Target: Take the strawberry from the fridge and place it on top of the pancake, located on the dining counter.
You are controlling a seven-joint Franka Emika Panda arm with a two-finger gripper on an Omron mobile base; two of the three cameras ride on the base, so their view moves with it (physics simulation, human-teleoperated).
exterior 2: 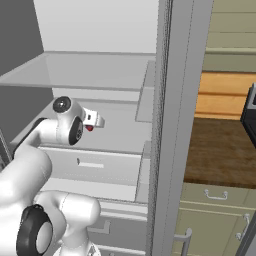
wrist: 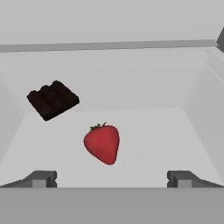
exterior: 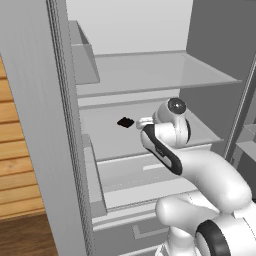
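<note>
Showing strawberry (wrist: 102, 143) beside chocolate (wrist: 52, 99) – end effector (wrist: 112, 178) spread.

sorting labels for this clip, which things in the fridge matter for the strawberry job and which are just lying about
Part of the job:
- strawberry, lying on the fridge shelf
- hand, open, with the berry ahead of its fingertips, untouched

Just lying about:
- dark chocolate piece, on the same shelf, apart from the berry
- upper clear shelf
- lower drawer

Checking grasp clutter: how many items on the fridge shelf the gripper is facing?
2. The strawberry lies on the shelf ahead of the open gripper; a dark chocolate piece sits farther back, apart from it. The arm hides part of the shelf in the base views.
</note>
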